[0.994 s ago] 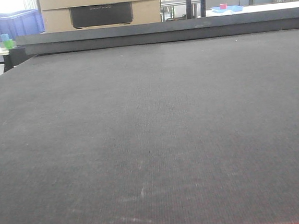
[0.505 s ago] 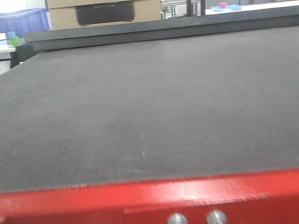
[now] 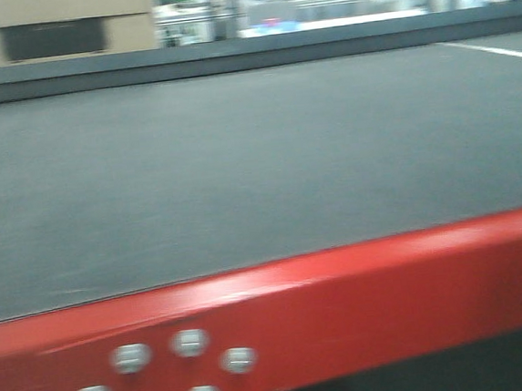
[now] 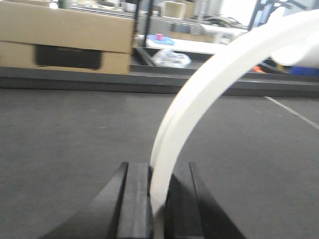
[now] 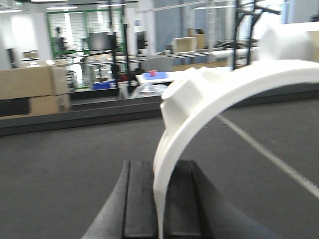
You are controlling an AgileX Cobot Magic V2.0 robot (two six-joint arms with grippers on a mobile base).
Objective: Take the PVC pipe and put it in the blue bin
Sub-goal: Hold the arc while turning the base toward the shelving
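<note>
Starting with the front view, which is blurred: a dark table [image 3: 240, 161] fills the frame, with a red edge [image 3: 388, 285] and bolts [image 3: 158, 378] along the bottom, a box [image 3: 45, 31] at upper left and a white smear in the upper right corner that I cannot identify. No arm and no blue bin show here. In the left wrist view, the left gripper [image 4: 158, 174] at bottom centre has its jaws pressed onto the foot of the pipe [image 4: 194, 99], which arcs up to the upper right, clear of the table. A sliver of blue at the right edge is too small to call a bin. In the right wrist view, the right gripper [image 5: 160, 169] likewise pinches a white pipe [image 5: 224, 82] curving to the upper right. I cannot tell whether it is the same piece. Judging from this, the grab is done and the pipe is lifted, while carrying it to the bin and releasing it remain.
</note>
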